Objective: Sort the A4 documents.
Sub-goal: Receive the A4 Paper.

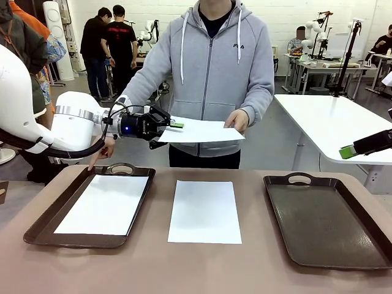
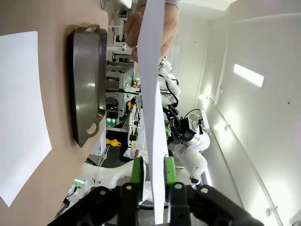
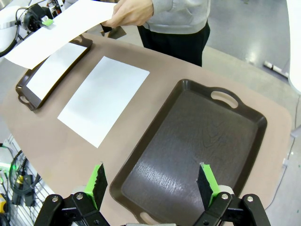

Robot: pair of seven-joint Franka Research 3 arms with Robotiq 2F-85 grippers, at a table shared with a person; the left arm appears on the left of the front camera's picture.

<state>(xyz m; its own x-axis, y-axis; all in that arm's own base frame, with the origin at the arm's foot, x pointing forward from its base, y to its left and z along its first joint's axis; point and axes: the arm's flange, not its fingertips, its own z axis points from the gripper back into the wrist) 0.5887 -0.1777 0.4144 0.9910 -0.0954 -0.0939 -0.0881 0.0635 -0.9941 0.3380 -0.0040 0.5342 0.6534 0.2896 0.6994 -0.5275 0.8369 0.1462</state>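
Documents nearest: one plain white, thin A4 paper sheet (image 1: 204,210) lies flat on the brown table (image 1: 245,269), between two trays; a second white sheet (image 1: 107,203) lies inside the dark brown handled left tray (image 1: 37,229).
Right tray: the matching dark brown right tray (image 1: 324,220) holds nothing.
Right tool: the black two-finger right tool (image 3: 153,181) with green pads hangs above the right tray, jaws wide apart and empty.
Held document: a third white sheet (image 1: 202,130) is in the air beyond the table's far edge, roughly level.
Left tool: the left tool (image 1: 174,125) is clamped on one end of the third sheet.
Person's hand: the hand (image 1: 237,119) pinches the opposite end.
Handling: I judge the paper very light, limp and smooth, easily creased or torn.
Where to grip: probably a shallow pinch at an edge or corner. A sheet lying flat offers no lip, so an edge would need lifting first. With both ends held, any pull should be gentle.
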